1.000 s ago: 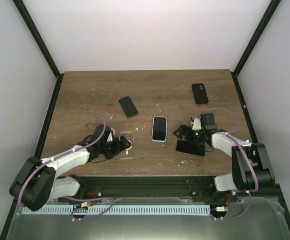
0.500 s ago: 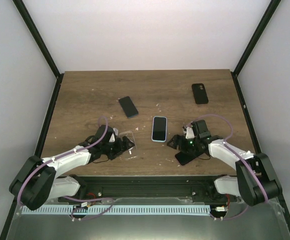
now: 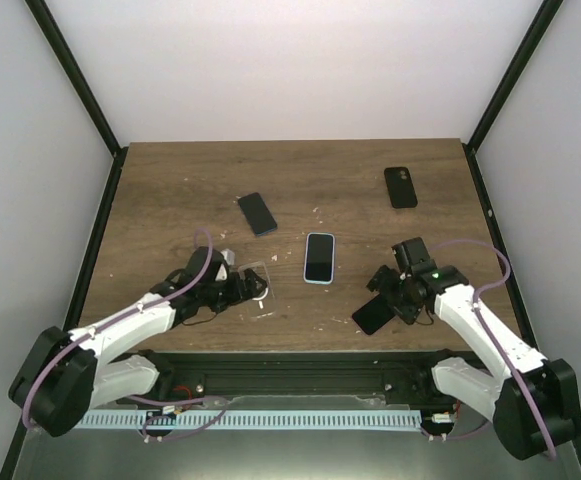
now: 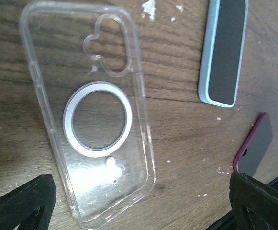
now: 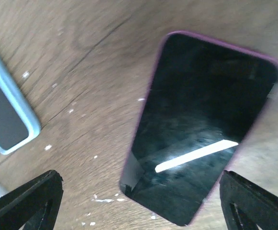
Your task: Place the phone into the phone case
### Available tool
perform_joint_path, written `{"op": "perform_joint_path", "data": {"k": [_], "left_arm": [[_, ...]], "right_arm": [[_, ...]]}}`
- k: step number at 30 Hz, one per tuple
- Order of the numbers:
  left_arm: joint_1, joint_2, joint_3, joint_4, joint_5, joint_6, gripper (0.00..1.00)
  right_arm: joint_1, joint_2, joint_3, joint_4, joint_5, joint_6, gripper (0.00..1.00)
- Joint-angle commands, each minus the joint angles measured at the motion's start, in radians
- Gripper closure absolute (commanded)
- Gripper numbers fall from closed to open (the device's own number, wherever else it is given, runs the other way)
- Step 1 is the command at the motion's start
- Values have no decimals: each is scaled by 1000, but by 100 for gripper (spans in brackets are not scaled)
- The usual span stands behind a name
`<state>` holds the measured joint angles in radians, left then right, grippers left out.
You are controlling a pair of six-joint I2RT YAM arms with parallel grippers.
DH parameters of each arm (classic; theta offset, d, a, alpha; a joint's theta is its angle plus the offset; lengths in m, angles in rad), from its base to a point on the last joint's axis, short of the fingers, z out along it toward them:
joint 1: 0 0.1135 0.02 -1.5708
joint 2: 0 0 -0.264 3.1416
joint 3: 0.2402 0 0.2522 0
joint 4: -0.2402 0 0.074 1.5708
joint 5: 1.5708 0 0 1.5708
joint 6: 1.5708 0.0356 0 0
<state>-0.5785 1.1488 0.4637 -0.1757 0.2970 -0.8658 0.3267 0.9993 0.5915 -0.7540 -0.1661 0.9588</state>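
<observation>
A clear phone case (image 4: 88, 120) with a white ring lies flat on the wooden table; from above it shows as a faint outline (image 3: 258, 277). My left gripper (image 4: 141, 211) hovers over the case's near end, open, with nothing between its fingers (image 4: 19, 206). A phone with a black screen and a purple rim (image 5: 201, 124) lies diagonally near the table's front (image 3: 373, 316). My right gripper (image 5: 141, 206) stands open astride that phone's lower end, one finger (image 5: 258, 206) close to its edge. In the top view the right gripper (image 3: 390, 297) sits just behind the phone.
A phone with a light-blue rim (image 3: 319, 257) lies mid-table between the arms, visible in both wrist views (image 4: 223, 52) (image 5: 5, 115). Two more black phones lie farther back, one left of centre (image 3: 257, 213) and one at the back right (image 3: 401, 187). White specks dot the wood.
The right arm swung outward and toward the front edge. The purple-rimmed phone turned from crosswise to diagonal and slid nearer the front. The left gripper shifted slightly at the case.
</observation>
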Motion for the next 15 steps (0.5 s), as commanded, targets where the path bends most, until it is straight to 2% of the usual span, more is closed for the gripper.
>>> {"op": "perform_joint_path", "data": {"k": [1, 8, 11, 15], "left_arm": [[-3, -67, 6, -8, -15, 83, 0], [-3, -156, -27, -55, -66, 73, 0], [-3, -172, -40, -64, -93, 83, 1], [3, -169, -44, -58, -165, 91, 8]], "right_arm": [[8, 53, 89, -240, 207, 198, 8], [8, 245, 131, -257, 210, 261, 7], [8, 279, 109, -187, 180, 272, 8], [9, 271, 63, -74, 117, 285, 10]]}}
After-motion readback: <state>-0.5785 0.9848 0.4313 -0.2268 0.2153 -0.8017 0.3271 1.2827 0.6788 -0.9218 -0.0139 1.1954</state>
